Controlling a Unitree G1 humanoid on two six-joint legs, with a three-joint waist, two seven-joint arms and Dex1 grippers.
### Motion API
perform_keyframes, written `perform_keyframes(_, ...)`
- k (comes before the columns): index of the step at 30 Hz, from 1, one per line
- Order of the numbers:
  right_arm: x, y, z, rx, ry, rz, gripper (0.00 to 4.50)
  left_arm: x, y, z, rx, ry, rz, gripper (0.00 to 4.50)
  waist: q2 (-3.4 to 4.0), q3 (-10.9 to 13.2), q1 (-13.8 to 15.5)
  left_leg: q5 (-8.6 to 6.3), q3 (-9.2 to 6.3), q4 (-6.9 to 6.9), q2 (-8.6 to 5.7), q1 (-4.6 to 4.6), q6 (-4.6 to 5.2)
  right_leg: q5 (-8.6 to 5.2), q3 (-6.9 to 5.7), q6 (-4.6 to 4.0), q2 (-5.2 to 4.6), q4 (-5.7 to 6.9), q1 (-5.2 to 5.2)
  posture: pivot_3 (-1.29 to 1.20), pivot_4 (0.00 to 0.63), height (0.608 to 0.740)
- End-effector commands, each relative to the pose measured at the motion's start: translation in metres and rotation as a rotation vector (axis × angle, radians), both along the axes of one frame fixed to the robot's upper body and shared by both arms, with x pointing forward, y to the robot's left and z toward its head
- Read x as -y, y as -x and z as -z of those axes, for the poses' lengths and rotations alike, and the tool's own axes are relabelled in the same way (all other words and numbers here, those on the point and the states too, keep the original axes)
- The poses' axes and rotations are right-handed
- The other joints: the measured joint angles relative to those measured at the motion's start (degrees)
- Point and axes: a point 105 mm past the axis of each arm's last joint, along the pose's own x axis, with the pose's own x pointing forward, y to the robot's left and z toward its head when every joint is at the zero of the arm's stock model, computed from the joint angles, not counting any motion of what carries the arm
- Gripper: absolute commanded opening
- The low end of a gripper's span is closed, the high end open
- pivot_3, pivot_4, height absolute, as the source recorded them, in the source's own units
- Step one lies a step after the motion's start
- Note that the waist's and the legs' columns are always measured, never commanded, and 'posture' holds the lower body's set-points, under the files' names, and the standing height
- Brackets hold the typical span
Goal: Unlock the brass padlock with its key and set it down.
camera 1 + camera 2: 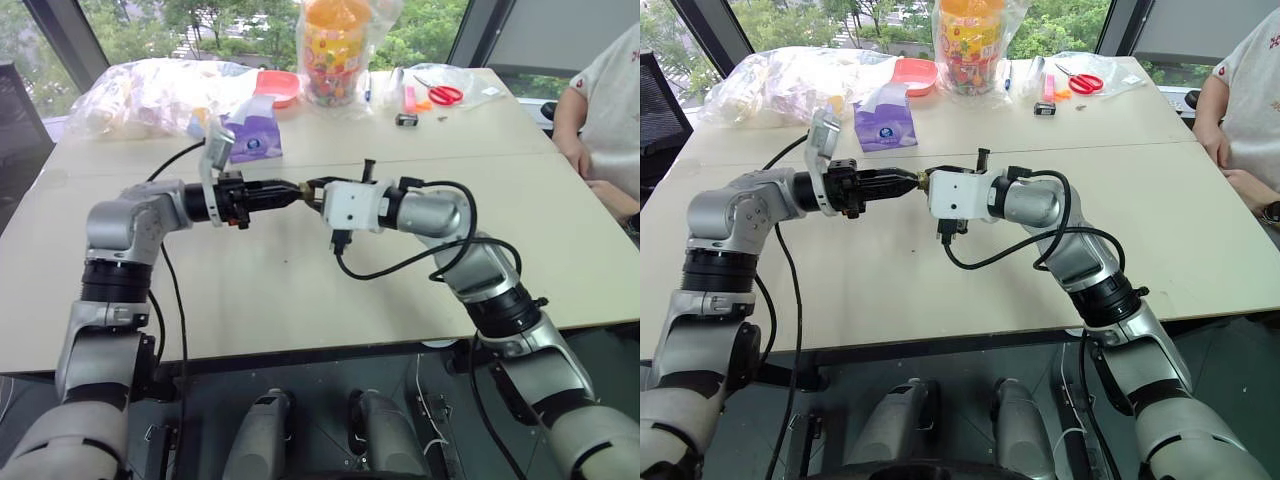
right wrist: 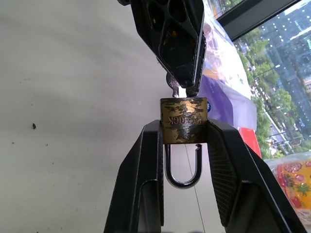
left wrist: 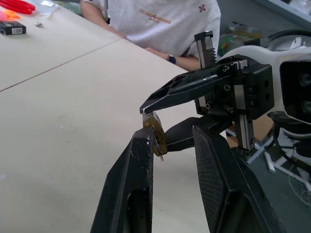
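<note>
The brass padlock (image 2: 183, 120) is held in the air over the table, with my right gripper (image 2: 183, 126) shut on its body. Its silvery shackle (image 2: 182, 179) points back along the right fingers, and one leg shows a small gap at the body. The key (image 2: 172, 81) sticks out of the padlock's far end. My left gripper (image 3: 173, 136) meets it from the opposite side. The left fingers (image 3: 141, 165) stand apart, one of them lying against the padlock (image 3: 156, 132) and the key. In the head views both grippers meet tip to tip at the padlock (image 1: 306, 188).
At the table's (image 1: 300, 290) far side lie a purple pack (image 1: 255, 140), plastic bags (image 1: 150, 95), a pink bowl (image 1: 278, 87), an orange jar (image 1: 335, 45), red scissors (image 1: 440, 93) and a small black-and-white object (image 1: 405, 119). A person (image 1: 600, 100) sits at the right edge.
</note>
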Motion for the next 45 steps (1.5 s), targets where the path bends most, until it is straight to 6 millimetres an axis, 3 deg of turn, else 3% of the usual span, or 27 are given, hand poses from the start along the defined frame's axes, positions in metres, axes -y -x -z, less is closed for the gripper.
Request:
perform_keyframes(1, -0.01, 0.008, -0.022, 0.082, -0.033, -0.046, 0.7, 0.009, -0.003, -0.004, 0.032, -0.012, 0.013, 1.26, 0.0, 0.0, 0.0, 0.0, 0.0, 0.0, 0.0, 0.0, 0.0, 0.0, 0.0, 0.0, 0.0, 0.0, 0.0, 0.0, 0.15, 0.74)
perform_keyframes(6, -0.01, 0.009, -0.022, 0.082, -0.034, -0.044, 0.7, 0.011, -0.006, -0.006, 0.033, 0.003, 0.007, 1.26, 0.0, 0.0, 0.0, 0.0, 0.0, 0.01, 0.0, 0.0, 0.0, 0.01, 0.0, 0.02, 0.0, 0.02, 0.0, 0.0, 0.15, 0.74)
perform_keyframes(15, -0.005, 0.007, -0.017, 0.075, -0.026, -0.025, 0.7, -0.005, -0.001, -0.014, 0.015, 0.04, -0.006, 1.26, 0.0, 0.0, -0.1, 0.0, 0.0, 0.01, 0.0, 0.0, 0.01, 0.04, 0.0, 0.07, 0.0, 0.03, 0.0, 0.0, 0.15, 0.74)
perform_keyframes(33, -0.012, 0.01, -0.019, 0.078, -0.034, -0.05, 0.7, 0.013, -0.005, -0.007, 0.0, 0.039, 0.014, 1.26, 0.0, 0.0, 0.0, 0.0, 0.0, 0.04, 0.0, 0.0, 0.01, 0.05, 0.0, 0.09, 0.0, 0.05, 0.01, 0.0, 0.15, 0.74)
perform_keyframes(37, -0.012, 0.011, -0.019, 0.078, -0.033, -0.049, 0.7, 0.015, -0.007, -0.008, -0.002, 0.051, 0.011, 0.03, 0.0, 0.0, 0.0, 0.0, 0.0, 0.04, 0.0, 0.0, 0.01, 0.08, 0.0, 0.15, 0.0, 0.05, 0.01, 0.0, 0.15, 0.74)
perform_keyframes(45, -0.011, 0.01, -0.019, 0.079, -0.037, -0.042, 0.7, 0.014, -0.009, -0.007, 0.0, 0.042, -0.002, 0.01, 0.0, 0.0, 0.0, -0.01, 0.0, 0.05, 0.0, 0.0, 0.01, 0.09, 0.0, 0.15, 0.0, 0.05, 0.0, 0.0, 0.15, 0.74)
